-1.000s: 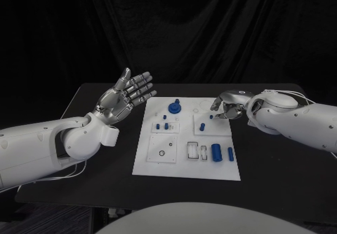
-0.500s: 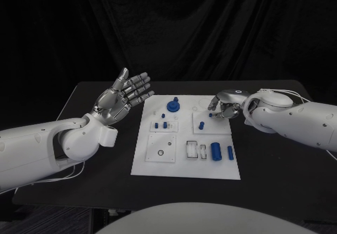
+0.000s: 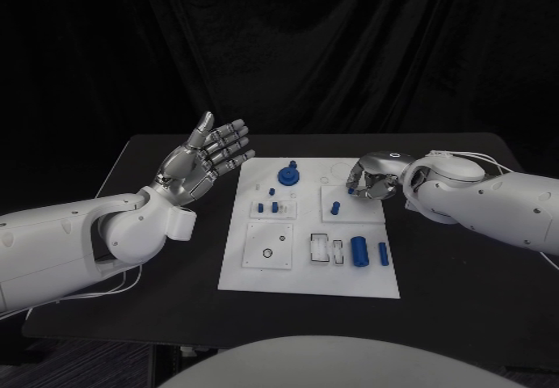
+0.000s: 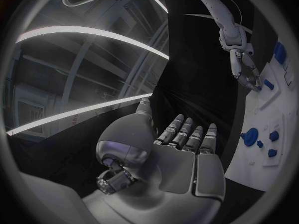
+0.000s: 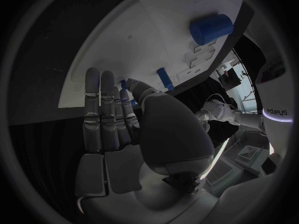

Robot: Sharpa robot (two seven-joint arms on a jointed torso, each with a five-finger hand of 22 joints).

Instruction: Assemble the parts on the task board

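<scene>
The white task board (image 3: 305,271) lies in the middle of the black table. On it are a blue round knob (image 3: 287,174), small blue pegs (image 3: 271,208), a blue pin (image 3: 335,208), a thick blue cylinder (image 3: 360,251) and a slim blue bar (image 3: 382,253). My right hand (image 3: 375,178) hangs over the board's far right corner. Its thumb and fingertips (image 5: 127,102) reach for a small blue peg (image 5: 123,84) that stands on the board. My left hand (image 3: 210,158) is raised left of the board, thumb up, fingers spread, holding nothing. The left wrist view shows the left hand (image 4: 168,154), the board (image 4: 274,134) and the right hand (image 4: 246,74).
A rectangular cut-out (image 3: 318,247) and a square plate with a round hole (image 3: 269,242) lie in the board's near half. The black table (image 3: 466,275) runs out beyond the board on both sides. A dark curtain hangs behind the table.
My right hand has moved a little to the left and its fingertips have come nearer to the small blue peg. The left hand has stayed still.
</scene>
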